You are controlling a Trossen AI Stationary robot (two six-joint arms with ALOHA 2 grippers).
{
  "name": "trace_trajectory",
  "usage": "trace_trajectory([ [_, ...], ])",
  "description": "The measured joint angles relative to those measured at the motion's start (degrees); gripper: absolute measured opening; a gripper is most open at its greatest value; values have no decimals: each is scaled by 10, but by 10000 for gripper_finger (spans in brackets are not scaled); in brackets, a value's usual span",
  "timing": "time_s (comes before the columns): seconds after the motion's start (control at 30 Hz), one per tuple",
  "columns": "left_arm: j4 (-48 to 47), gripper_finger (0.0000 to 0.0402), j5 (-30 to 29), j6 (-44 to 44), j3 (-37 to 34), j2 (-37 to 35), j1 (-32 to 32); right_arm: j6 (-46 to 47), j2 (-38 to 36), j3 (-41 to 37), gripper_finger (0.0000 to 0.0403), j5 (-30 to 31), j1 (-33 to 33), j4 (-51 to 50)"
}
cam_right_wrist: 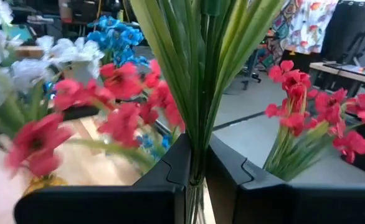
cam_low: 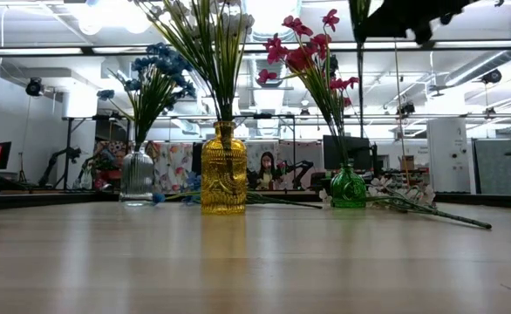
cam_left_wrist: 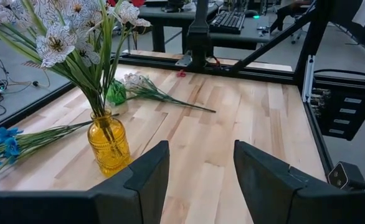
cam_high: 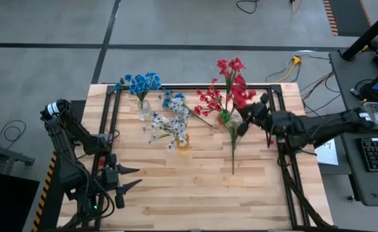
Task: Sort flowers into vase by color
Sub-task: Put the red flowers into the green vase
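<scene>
**Red sprig pinched over the green vase**

Right gripper (cam_right_wrist: 197, 163) is clamped narrow on a red flower sprig's stems (cam_right_wrist: 198, 74), above the green vase (cam_high: 226, 117) toward the table's far right. Stem runs roughly vertical, blossoms up, so I'd guess straight down. Left gripper (cam_left_wrist: 201, 177) sits partly open, holding nothing, near the front-left corner.

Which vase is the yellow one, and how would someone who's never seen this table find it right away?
Start at the wooden table and look at the row of three vases along its far half. The yellow vase is the middle one, between a clear vase of blue flowers and a green vase of red ones. It alone is amber glass, and it holds white flowers.
</scene>
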Motion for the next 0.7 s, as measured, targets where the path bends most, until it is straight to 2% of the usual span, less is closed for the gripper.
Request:
trace_trajectory([
  [0.23, 5, 166, 0, 0, 0, 0, 1, -14, 10, 0, 28, -188, -160, 43],
  [0.3, 10, 166, 0, 0, 0, 0, 2, -20, 12, -1, 28, -256, -199, 43],
  [0.37, 11, 166, 0, 0, 0, 0, 2, -18, 12, -9, 28, -298, -229, 45],
  [0.53, 13, 166, 0, 0, 0, 0, 2, -23, 10, -50, 28, -309, -271, 91],
  [0.7, 14, 166, 0, 0, 0, 0, 2, -18, 10, -84, 28, -309, -281, 138],
])
